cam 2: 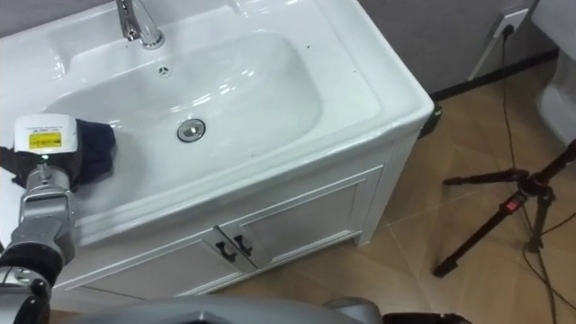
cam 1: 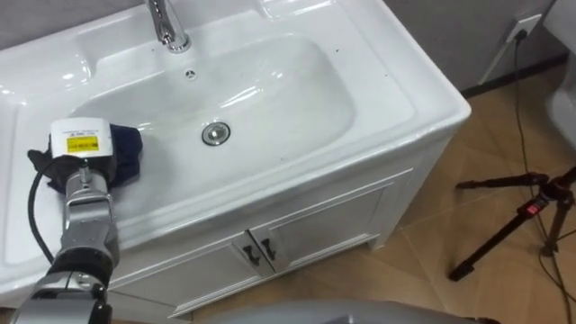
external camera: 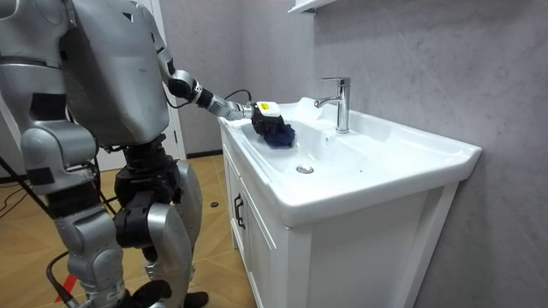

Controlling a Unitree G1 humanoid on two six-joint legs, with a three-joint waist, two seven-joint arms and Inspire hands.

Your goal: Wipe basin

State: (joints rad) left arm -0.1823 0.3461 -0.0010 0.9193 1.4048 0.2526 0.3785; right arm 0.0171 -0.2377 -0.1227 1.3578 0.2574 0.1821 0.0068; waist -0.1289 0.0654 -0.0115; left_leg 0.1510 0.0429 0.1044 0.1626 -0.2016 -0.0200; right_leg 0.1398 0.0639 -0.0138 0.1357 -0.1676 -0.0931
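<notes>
Cloth (cam 1: 129, 151): dark blue, bunched on the basin's left slope, at the middle left of the frame.
Left hand (cam 1: 81, 148): on top of the cloth; its fingers are buried, so I cannot tell the grip.
Basin (cam 1: 297, 99): white, drain (cam 1: 215, 133) at centre, faucet (cam 1: 166, 22) at top.
Underneath: white cabinet (cam 1: 315, 229).
Floor: wood, black tripod (cam 1: 522, 216) at lower right.
Writing: yellow label on the hand, unreadable.

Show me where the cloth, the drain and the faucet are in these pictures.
dark blue cloth (cam 1: 128, 149): left eye view, middle of its bunched folds.
drain (cam 1: 215, 133): left eye view, centre of the metal plug.
faucet (cam 1: 163, 20): left eye view, on its chrome column.
</notes>
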